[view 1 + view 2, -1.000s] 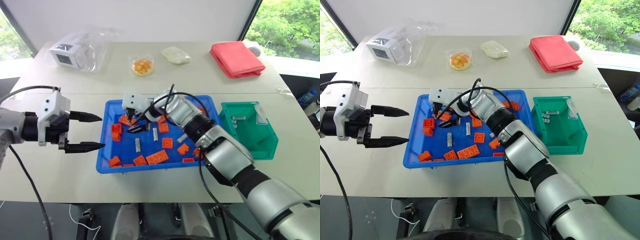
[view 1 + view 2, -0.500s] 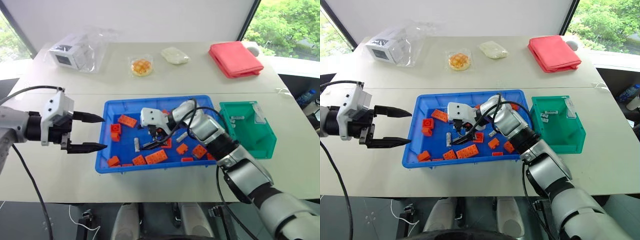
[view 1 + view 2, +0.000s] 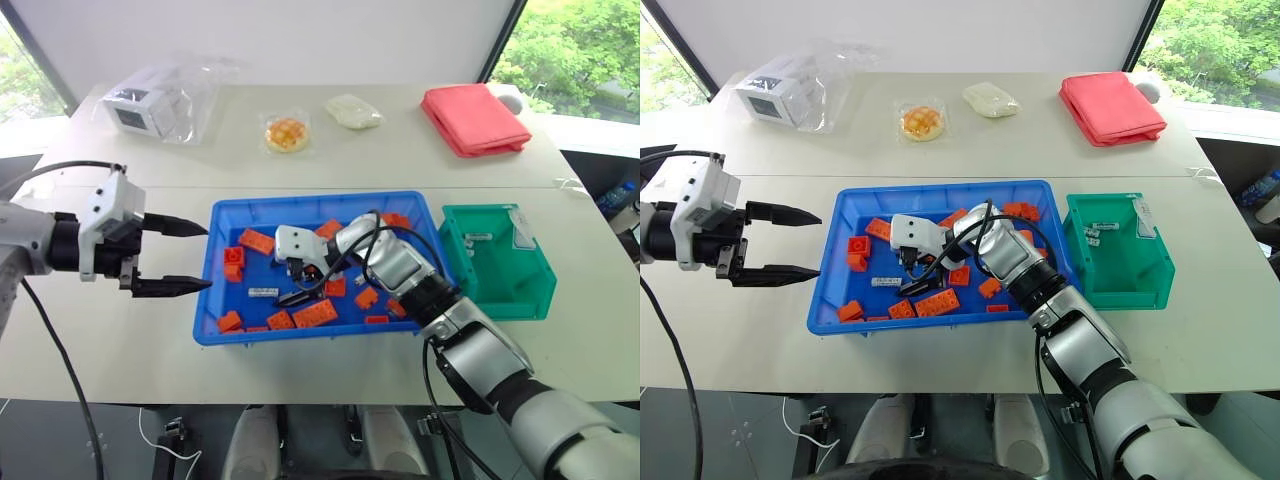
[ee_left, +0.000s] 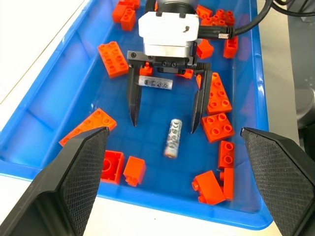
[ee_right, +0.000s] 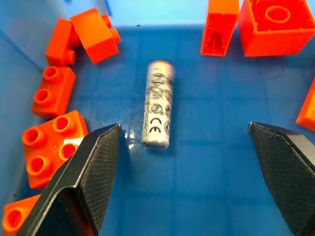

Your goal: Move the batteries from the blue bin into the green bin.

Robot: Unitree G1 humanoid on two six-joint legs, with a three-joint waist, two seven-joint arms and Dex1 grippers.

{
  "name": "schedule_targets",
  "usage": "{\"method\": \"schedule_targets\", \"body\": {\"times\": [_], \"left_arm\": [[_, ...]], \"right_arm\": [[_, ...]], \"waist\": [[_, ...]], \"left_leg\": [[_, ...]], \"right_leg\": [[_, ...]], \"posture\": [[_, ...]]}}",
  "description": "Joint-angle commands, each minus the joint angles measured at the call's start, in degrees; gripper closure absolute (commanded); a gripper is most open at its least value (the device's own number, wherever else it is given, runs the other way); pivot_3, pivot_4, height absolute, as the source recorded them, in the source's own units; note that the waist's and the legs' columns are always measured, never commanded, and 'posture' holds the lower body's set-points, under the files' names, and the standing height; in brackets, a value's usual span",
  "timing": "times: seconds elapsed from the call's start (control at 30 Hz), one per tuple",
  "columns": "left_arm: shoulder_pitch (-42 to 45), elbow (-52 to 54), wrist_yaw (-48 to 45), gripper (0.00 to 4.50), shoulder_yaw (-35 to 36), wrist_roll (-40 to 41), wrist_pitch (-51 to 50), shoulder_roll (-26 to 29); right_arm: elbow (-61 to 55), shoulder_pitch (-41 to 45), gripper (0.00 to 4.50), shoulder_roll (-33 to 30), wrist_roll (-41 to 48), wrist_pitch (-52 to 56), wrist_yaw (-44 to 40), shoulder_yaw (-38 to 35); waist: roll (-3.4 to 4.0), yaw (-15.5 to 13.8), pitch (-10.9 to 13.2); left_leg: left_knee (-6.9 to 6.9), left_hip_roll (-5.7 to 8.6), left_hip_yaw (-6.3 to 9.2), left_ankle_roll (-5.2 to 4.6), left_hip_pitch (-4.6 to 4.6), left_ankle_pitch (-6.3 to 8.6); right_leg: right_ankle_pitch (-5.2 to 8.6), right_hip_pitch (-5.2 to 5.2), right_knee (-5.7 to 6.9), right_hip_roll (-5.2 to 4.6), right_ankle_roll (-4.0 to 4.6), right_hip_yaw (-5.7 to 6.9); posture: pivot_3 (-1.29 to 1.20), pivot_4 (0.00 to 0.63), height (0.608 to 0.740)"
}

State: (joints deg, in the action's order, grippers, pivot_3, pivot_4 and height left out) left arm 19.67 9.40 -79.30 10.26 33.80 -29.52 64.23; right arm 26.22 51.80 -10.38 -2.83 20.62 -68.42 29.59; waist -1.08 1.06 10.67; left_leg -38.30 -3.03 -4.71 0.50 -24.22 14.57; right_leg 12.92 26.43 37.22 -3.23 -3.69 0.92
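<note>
1. Since a second ago the right gripper (image 3: 295, 283) has swung from the far left part of the blue bin (image 3: 222, 214) down toward its near middle. It now hangs low with its fingers spread wide and empty, straddling one battery (image 4: 173, 137).
2. The battery lies flat on the bin floor between the fingertips, clear of the orange bricks (image 4: 217, 126) around it. In the head views its long axis runs left to right; in the right wrist view it lies along the gripper's line of sight, closer to one finger than the other.
3. Risk: closing off-centre could roll the round battery aside or pinch it near one end, so it slips out.
4. Risk: a finger may catch a neighbouring brick and lift it too.
5. The left gripper (image 3: 172, 257) waits open, left of the bin.
6. The green bin (image 3: 531, 299) sits just right of the blue one, with a few batteries already inside.
</note>
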Motion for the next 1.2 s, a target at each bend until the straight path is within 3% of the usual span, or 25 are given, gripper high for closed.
{"method": "schedule_targets", "body": {"times": [0.03, 0.23, 0.27, 0.33, 0.53, 0.57, 0.73, 0.87, 0.93, 1.0, 1.07, 1.2], "left_arm": [[1.7, -0.6, 0.2, 0.00, 0.4, -1.0, 1.5, 0.1], [2.4, -1.3, 0.1, 0.00, -0.3, -1.5, 2.2, -0.5], [2.6, -1.4, 0.0, 0.00, -0.4, -1.6, 2.3, -0.6], [2.7, -1.5, 0.0, 0.00, -0.4, -1.7, 2.2, -0.7], [3.0, -1.5, -0.2, 0.00, -0.7, -1.6, 1.9, -1.5], [3.0, -1.3, -0.2, 0.00, -0.8, -1.6, 1.8, -1.7], [3.2, 0.0, 1.0, 0.00, -1.3, -0.3, 0.5, -4.1], [3.3, 1.9, 3.3, 0.00, -1.9, 1.0, -1.0, -7.3], [3.8, 3.1, 4.7, 0.00, -3.0, 1.3, -1.2, -9.8], [4.7, 4.0, 6.7, 0.00, -4.1, 1.8, -2.1, -12.5], [4.8, 4.4, 7.4, 0.00, -4.3, 2.2, -2.6, -13.7], [5.1, 4.4, 7.0, 0.00, -5.9, 1.7, -1.7, -15.3]], "right_arm": [[-2.6, -0.8, 0.28, -0.3, 0.5, -0.1, -0.5, -0.4], [-1.7, -1.7, 0.28, 1.5, -0.4, 0.8, 3.1, -0.6], [-1.4, -1.8, 0.50, 1.8, -0.6, 0.7, 3.9, -0.6], [-1.5, -2.3, 1.12, 1.9, -1.1, 0.6, 4.7, -0.3], [-3.7, -2.8, 4.26, 1.2, -0.7, 2.0, 4.2, -0.4], [-5.0, -3.0, 4.49, 0.6, -0.3, 2.7, 3.9, -0.7], [-16.6, -3.2, 4.48, -6.7, 2.6, 9.4, 3.6, -7.1], [-29.1, -3.8, 4.48, -17.0, 8.6, 22.6, 3.5, -17.6], [-34.8, -6.3, 4.48, -25.9, 11.3, 29.4, 2.9, -25.6], [-38.3, -11.5, 4.48, -34.5, 12.0, 33.3, 3.6, -32.3], [-40.4, -15.4, 4.48, -38.8, 12.8, 35.1, 5.1, -35.2], [-46.8, -28.3, 4.48, -42.0, 12.3, 45.4, 12.2, -47.2]], "waist": [[0.00, 0.0, 0.0], [0.00, 0.1, 0.0], [0.00, 0.1, 0.0], [0.00, 0.1, 0.0], [0.00, 0.0, 0.0], [0.00, 0.0, 0.0], [0.00, -0.4, 0.0], [-0.03, -0.5, 0.0], [0.00, -0.8, 0.0], [-0.05, -1.6, 0.0], [-0.12, -1.7, -0.1], [-0.13, -0.9, -0.1]], "left_leg": [[0.00, 0.00, 0.00, 0.00, 0.00, 0.00], [0.00, 0.00, 0.00, 0.00, 0.01, 0.00], [0.00, 0.00, 0.00, 0.00, 0.01, 0.00], [0.00, 0.00, 0.00, 0.00, 0.02, 0.00], [0.00, 0.00, 0.00, 0.00, 0.04, 0.00], [0.00, 0.00, 0.00, 0.00, 0.04, 0.00], [-0.02, 0.02, 0.00, 0.00, 0.01, 0.00], [-0.08, 0.07, 0.02, 0.00, -0.06, 0.00], [-0.08, 0.07, 0.05, 0.00, -0.07, 0.00], [-0.07, 0.08, 0.08, 0.00, -0.08, 0.00], [-0.04, 0.10, 0.07, -0.02, -0.06, 0.01], [0.02, 0.06, 0.04, -0.03, 0.17, 0.01]], "right_leg": [[0.00, 0.00, 0.00, 0.00, 0.00, 0.00], [0.00, -0.01, 0.01, 0.00, 0.00, 0.00], [0.00, 0.00, 0.01, 0.00, 0.00, 0.00], [0.00, -0.01, 0.02, 0.01, 0.00, 0.00], [0.00, -0.04, 0.01, 0.00, 0.00, 0.00], [0.00, -0.04, 0.01, 0.00, 0.00, 0.00], [0.00, -0.05, 0.00, -0.03, -0.01, 0.00], [-0.01, -0.04, -0.01, -0.09, -0.02, 0.01], [-0.01, -0.05, -0.03, -0.09, -0.02, 0.03], [0.00, -0.07, -0.07, -0.09, -0.02, 0.04], [0.00, -0.10, -0.13, -0.09, -0.02, 0.04], [0.00, -0.18, -0.10, 0.02, -0.01, -0.10]], "posture": [[0.00, 0.150, 0.734], [0.00, 0.150, 0.734], [0.00, 0.150, 0.734], [0.00, 0.150, 0.734], [0.00, 0.150, 0.734], [0.00, 0.150, 0.734], [0.00, 0.150, 0.734], [0.00, 0.150, 0.734], [0.00, 0.150, 0.734], [0.00, 0.150, 0.734], [0.00, 0.150, 0.734], [0.00, 0.150, 0.734]]}}
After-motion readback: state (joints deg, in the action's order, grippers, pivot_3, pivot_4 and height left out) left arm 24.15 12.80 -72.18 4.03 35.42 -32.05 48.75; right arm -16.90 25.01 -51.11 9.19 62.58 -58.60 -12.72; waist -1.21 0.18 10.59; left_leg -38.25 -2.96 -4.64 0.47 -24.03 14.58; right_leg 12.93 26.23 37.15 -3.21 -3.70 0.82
